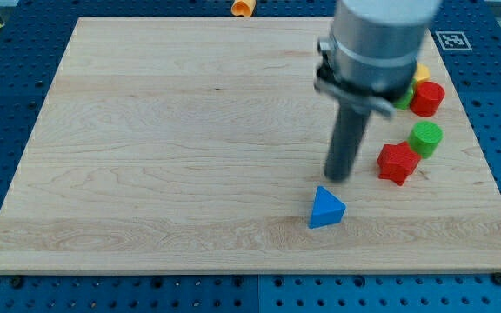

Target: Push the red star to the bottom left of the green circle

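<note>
The red star (397,163) lies at the view's right on the wooden board (146,156). The green circle (425,138) stands just up and right of it, touching or nearly touching. My tip (337,176) is down on the board a short way left of the red star, with a gap between them. The blue triangle (326,209) lies just below my tip.
A red cylinder-like block (427,99) sits near the right edge above the green circle. A yellow block (421,73) and another green block (404,100) show partly behind the arm. An orange object (243,8) lies off the board at the view's top.
</note>
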